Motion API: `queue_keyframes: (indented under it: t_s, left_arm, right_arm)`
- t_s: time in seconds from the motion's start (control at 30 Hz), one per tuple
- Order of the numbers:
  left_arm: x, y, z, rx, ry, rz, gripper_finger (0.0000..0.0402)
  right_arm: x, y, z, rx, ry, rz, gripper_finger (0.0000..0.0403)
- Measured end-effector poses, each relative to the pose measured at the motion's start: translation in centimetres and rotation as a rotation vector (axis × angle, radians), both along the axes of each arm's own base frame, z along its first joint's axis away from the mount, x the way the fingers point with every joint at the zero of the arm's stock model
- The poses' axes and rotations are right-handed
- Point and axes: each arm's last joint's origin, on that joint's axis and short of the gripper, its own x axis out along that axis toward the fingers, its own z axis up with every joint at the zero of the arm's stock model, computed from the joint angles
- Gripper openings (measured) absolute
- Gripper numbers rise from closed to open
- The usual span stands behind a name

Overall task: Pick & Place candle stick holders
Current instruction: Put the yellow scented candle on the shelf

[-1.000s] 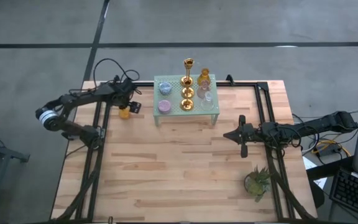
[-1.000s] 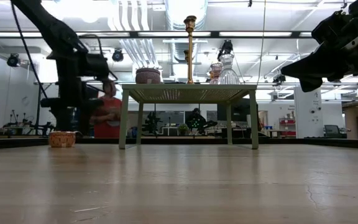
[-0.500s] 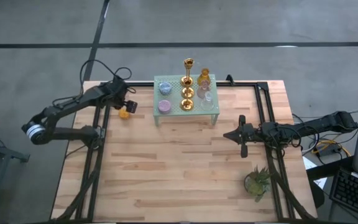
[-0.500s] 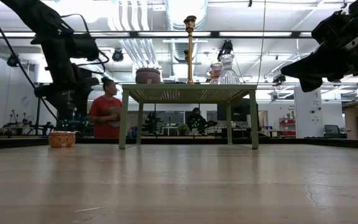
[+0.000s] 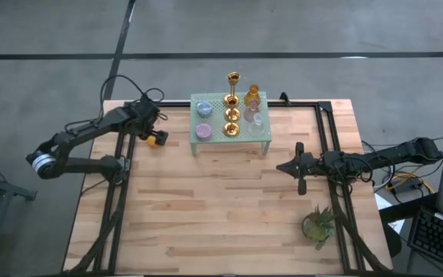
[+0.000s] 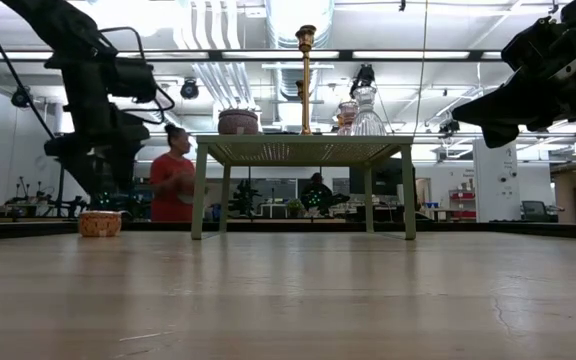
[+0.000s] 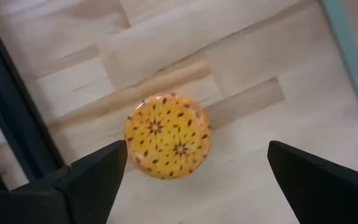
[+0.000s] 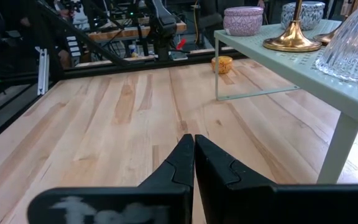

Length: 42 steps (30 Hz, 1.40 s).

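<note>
Left gripper (image 7: 194, 171) wide open above orange patterned cup (image 7: 167, 135), which sits on table (image 5: 221, 208) beside mesh rack (image 5: 214, 104); looks about to be grasped. Next: lower, grasp the cup. Right gripper (image 8: 193, 149) closed, idle mid-table.

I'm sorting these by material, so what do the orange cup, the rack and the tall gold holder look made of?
Orange cup: probably glazed ceramic or glass, smooth with a painted brown pattern. Rack: painted perforated metal, thin pale green sheet. Gold holder: polished metal, brass-like shine.
</note>
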Motion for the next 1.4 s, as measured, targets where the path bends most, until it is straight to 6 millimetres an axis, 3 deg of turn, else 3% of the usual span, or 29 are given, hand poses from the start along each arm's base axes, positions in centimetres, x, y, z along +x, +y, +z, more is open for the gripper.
queue_keyframes:
  t_s: [0.5, 1.4]
  left_arm:
    - [-0.9, -0.8, -3.8, -0.022, 0.05, 0.047, 0.039]
    - [-0.8, -0.4, -5.4, 0.106, 0.006, 0.062, 0.0382]
  right_arm:
    - [0.0, 0.0, 0.0, 0.0, 0.0, 0.0, 0.0009]
    - [0.0, 0.0, 0.0, 0.0, 0.0, 0.001, 0.0009]
